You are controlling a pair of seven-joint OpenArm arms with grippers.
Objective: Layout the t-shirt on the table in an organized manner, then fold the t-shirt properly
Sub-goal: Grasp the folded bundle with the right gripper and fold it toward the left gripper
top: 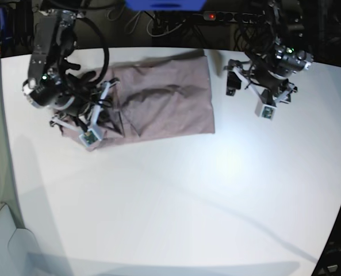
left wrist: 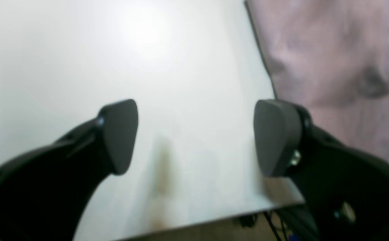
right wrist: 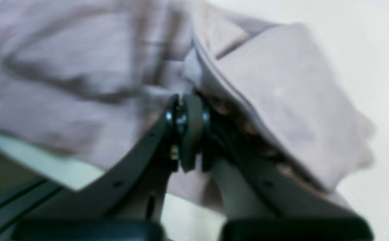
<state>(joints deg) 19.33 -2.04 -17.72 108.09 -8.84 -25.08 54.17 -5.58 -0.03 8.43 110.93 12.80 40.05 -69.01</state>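
Base view shows the t-shirt (top: 173, 109) on the white desk (top: 176, 201), along the upper edge of the desk and left of the middle of the picture. The portion toward the picture's right is spread broadly, with creases running across its surface and a fairly straight side edge. The portion toward the picture's left is bunched and layered, and is partly hidden by the right arm (top: 72, 75). The left arm (top: 279, 63) is positioned on the opposite side, near the straight side edge of the garment. Left wrist view: the left end effector (left wrist: 196, 137) has its two dark fingers (left wrist: 122, 137) set wide apart, with bare desk visible between them and no cloth clamped. The t-shirt occupies the upper right of this view, and one finger overlaps its outline; contact between that finger and the cloth cannot be confirmed. The desk edge crosses the bottom of the view. Right wrist view: the right end effector (right wrist: 189, 130) has its fingers together, located at the bunched portion of the t-shirt. Cloth lies on both sides of the fingers, and a raised layer with a long folded edge slants down past them toward the lower right. Whether a thin layer is clamped between the tips cannot be determined. Creased cloth extends toward the upper left, and the desk is visible beyond the garment at the upper right.
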